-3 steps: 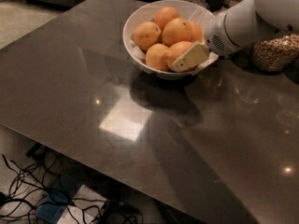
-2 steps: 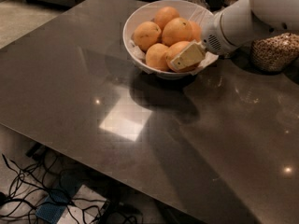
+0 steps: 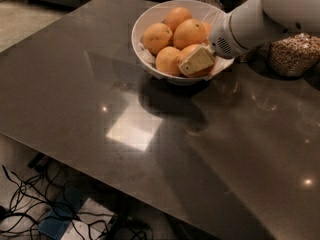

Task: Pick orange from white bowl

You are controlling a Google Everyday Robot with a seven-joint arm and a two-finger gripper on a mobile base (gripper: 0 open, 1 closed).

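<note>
One white bowl (image 3: 145, 21) is set on the dark counter (image 3: 90, 89), close to the far edge and nearer the far left corner than the far right. It is lined with crinkled white paper and filled with oranges piled against one another. The orange (image 3: 192, 51) is found at the bowl's front right, on the side facing the near edge, touching its neighbours. The gripper (image 3: 197, 60) is lowered into the bowl from the right edge side, with its beige tip laid across that orange. Whether the jaws are clenched or released cannot be told. The white arm (image 3: 260, 19) is stretched in over the far right corner. A glass jar of nuts (image 3: 294, 54) is placed near the right edge, just beside the bowl and partly hidden by the arm. A bright patch of reflected light (image 3: 132, 129) is seen mid-counter. Cables (image 3: 30, 209) are seen on the floor below the near edge.
</note>
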